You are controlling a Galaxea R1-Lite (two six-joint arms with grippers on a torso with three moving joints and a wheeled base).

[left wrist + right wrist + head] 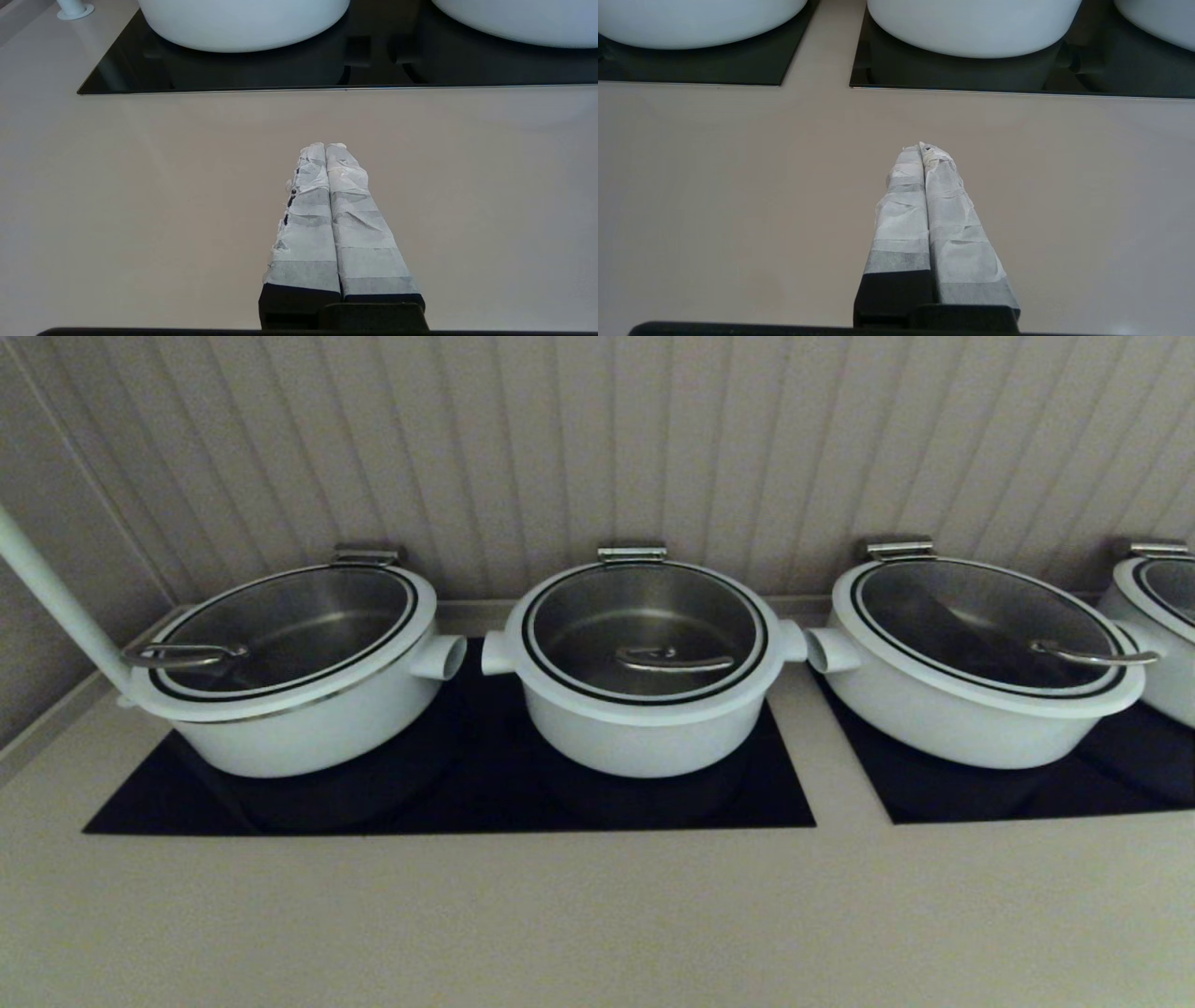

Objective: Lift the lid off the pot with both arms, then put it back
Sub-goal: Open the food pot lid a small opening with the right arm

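While pot sits lidded | both tools clenched over beige counter

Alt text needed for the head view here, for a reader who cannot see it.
Three round white pots with glass lids sit in a row on black cooktop panels set in a beige counter; the middle pot, a short stub at each side, has its lid on. A fourth pot shows at the right edge, and neither arm is in view.
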